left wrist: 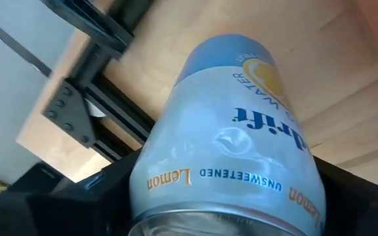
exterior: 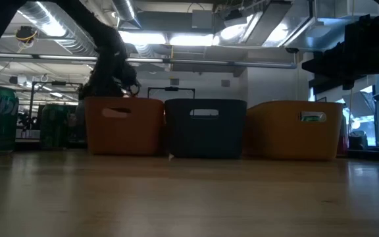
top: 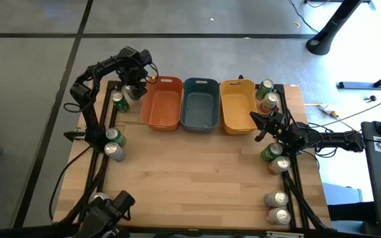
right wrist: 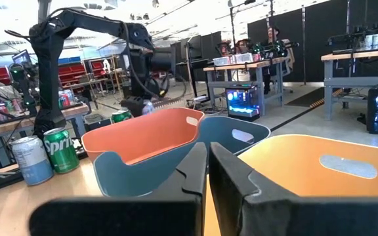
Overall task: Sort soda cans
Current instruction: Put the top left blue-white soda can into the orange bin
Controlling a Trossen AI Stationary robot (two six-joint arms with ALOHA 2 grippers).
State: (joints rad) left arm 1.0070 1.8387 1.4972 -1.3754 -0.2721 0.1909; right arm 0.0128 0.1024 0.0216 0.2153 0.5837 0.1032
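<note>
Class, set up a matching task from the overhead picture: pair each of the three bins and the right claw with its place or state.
Things:
1. orange bin
2. grey-blue bin
3. yellow bin
4. right claw

Descriptions:
A. middle of the row
B. shut, beside the yellow bin
C. nearest the left arm
D. right end of the row

Pairs: 1-C, 2-A, 3-D, 4-B

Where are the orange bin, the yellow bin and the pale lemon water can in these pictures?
orange bin (top: 161,110): high view, on its inner floor.
yellow bin (top: 237,112): high view, on its inner floor.
lemon water can (left wrist: 231,141): left wrist view, on its pale printed side.
</note>
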